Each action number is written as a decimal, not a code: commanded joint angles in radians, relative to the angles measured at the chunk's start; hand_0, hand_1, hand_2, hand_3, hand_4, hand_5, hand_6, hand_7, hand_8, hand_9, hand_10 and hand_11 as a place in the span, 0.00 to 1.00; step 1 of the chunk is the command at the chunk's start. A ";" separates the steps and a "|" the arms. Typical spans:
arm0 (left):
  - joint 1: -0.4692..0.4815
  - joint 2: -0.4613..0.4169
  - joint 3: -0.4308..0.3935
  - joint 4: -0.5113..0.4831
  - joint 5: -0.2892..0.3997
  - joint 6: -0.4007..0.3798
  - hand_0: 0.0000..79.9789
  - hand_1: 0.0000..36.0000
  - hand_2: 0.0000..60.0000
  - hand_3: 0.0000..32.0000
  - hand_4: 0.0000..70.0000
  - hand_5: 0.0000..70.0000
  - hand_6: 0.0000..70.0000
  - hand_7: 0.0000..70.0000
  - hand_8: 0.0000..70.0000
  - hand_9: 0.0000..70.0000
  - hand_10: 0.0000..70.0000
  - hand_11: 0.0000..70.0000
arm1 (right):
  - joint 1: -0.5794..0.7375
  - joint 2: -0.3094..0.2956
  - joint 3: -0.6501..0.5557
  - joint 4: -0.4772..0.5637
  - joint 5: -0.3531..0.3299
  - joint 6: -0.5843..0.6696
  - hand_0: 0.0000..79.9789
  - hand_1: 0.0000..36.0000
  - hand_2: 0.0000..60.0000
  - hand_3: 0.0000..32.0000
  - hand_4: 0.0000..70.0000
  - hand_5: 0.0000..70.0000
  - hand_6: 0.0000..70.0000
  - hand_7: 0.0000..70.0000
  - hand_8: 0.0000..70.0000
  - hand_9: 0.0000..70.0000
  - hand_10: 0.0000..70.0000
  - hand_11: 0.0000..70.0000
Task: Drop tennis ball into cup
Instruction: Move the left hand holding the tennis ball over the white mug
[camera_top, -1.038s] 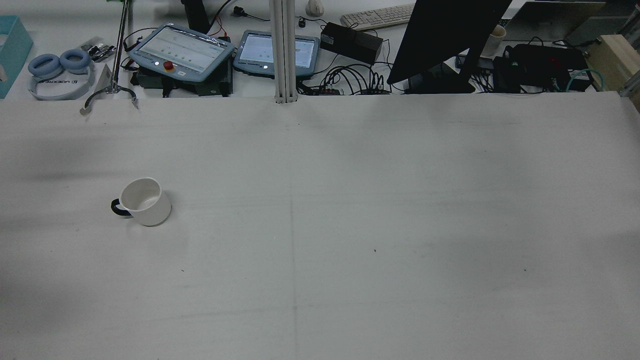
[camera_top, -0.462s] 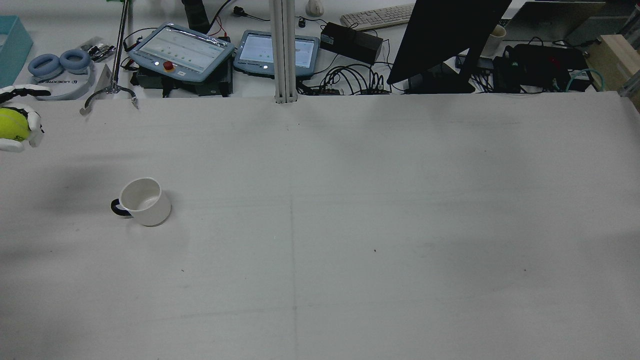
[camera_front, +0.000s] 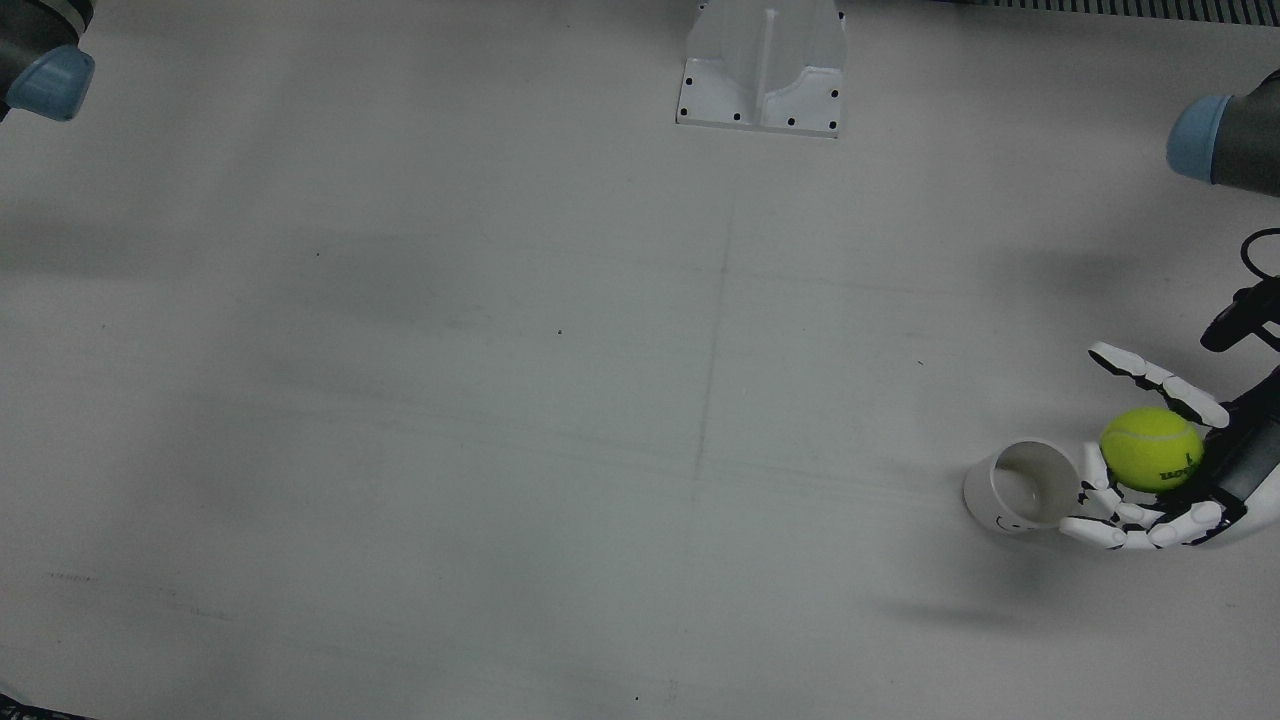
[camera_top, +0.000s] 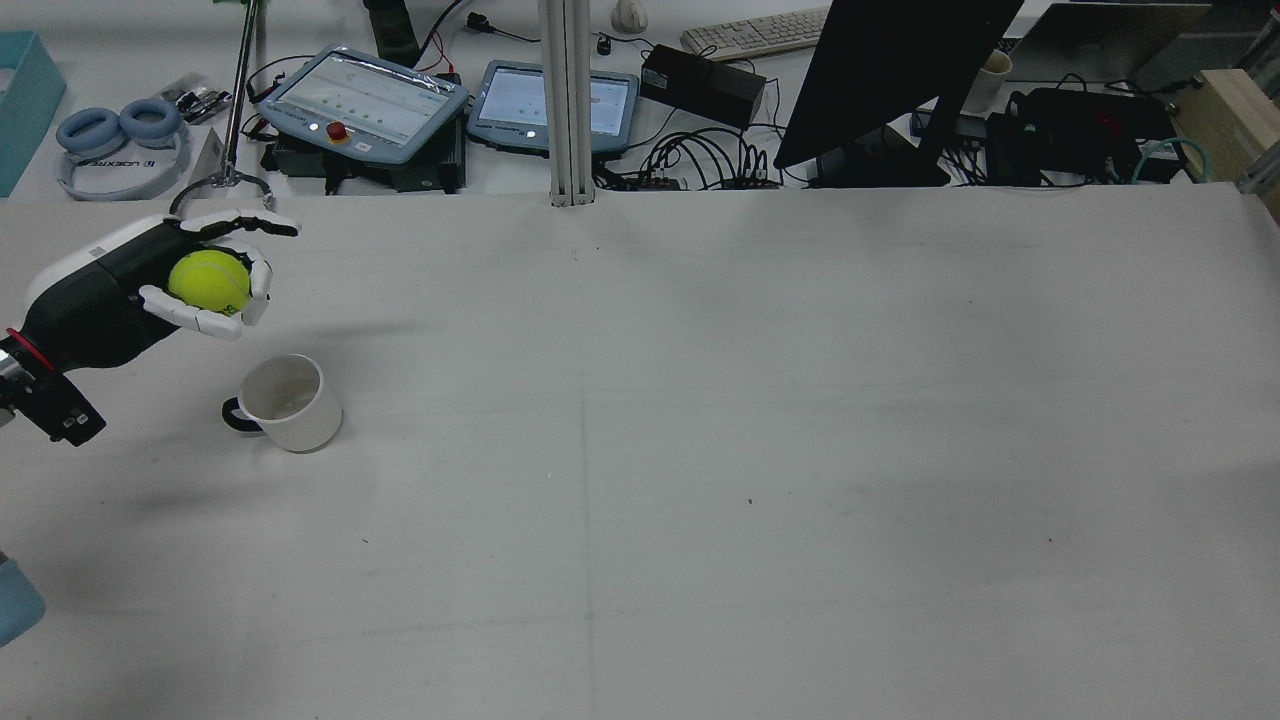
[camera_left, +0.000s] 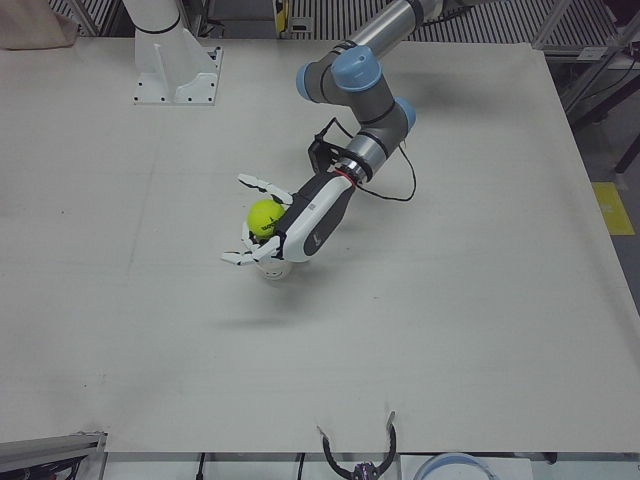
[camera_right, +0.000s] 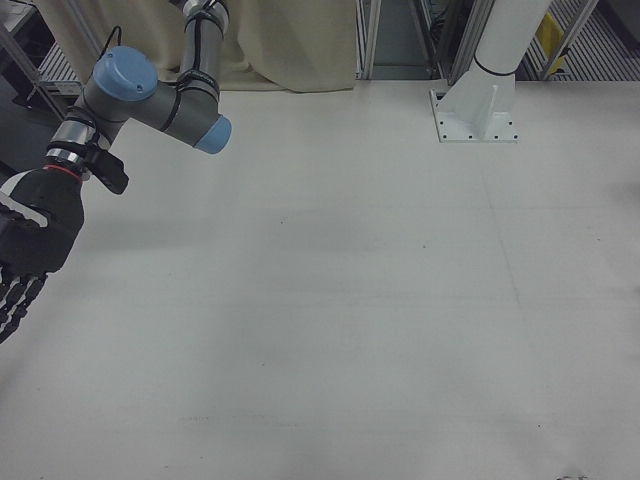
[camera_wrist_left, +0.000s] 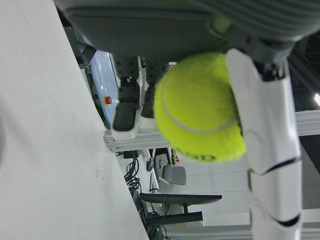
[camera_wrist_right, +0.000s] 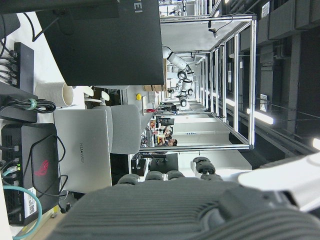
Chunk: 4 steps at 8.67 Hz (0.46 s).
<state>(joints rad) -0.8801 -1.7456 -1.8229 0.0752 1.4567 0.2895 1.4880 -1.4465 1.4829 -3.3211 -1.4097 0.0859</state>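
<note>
We see the left hand (camera_top: 165, 285) above the white table (camera_top: 700, 450), its fingers (camera_top: 190, 318) curled around a yellow-green tennis ball (camera_top: 208, 282) that sits against the dark palm. In the left hand view the ball (camera_wrist_left: 200, 107) is pressed between a white finger (camera_wrist_left: 265, 130) on one side and dark-tipped fingers on the other. One finger (camera_front: 1155, 378) stands out straight, clear of the ball (camera_front: 1151, 448).

We locate the white cup (camera_top: 288, 402) upright on the table at the left side of the rear view, its dark handle (camera_top: 236, 416) pointing away from the table's centre. In the front view the cup (camera_front: 1020, 487) lies just beside the ball, and the lower fingertips (camera_front: 1098, 520) overlap the cup's rim; we cannot tell whether they touch it. In the left-front view the hand (camera_left: 290, 225) and ball (camera_left: 264, 217) cover most of the cup (camera_left: 276, 272), of which only a small part shows below the fingers.

The right hand (camera_right: 25, 250) appears at the left edge of the right-front view, partly cut off by the frame. Its dark fingers (camera_right: 12, 305) hang downward, and nothing is seen in them. We cannot tell how far apart they are. The right hand view shows a ribbed grey part of the hand, a black monitor and a grey laptop.
</note>
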 joint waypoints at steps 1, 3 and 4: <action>0.047 -0.025 0.022 0.006 -0.006 0.028 0.72 0.43 0.15 0.00 0.32 0.35 1.00 1.00 0.74 0.97 0.58 0.84 | 0.002 0.000 0.001 0.000 0.000 0.000 0.00 0.00 0.00 0.00 0.00 0.00 0.00 0.00 0.00 0.00 0.00 0.00; 0.055 -0.023 0.045 -0.011 -0.006 0.030 0.73 0.47 0.18 0.00 0.31 0.35 1.00 1.00 0.70 0.90 0.51 0.74 | 0.002 0.000 0.001 0.000 0.000 0.000 0.00 0.00 0.00 0.00 0.00 0.00 0.00 0.00 0.00 0.00 0.00 0.00; 0.081 -0.032 0.094 -0.047 -0.006 0.027 0.67 0.48 0.28 0.00 0.28 0.26 0.94 0.79 0.47 0.53 0.33 0.51 | 0.000 -0.005 0.002 0.000 0.000 0.000 0.00 0.00 0.00 0.00 0.00 0.00 0.00 0.00 0.00 0.00 0.00 0.00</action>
<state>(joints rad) -0.8324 -1.7675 -1.7940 0.0728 1.4518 0.3173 1.4894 -1.4465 1.4839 -3.3211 -1.4097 0.0859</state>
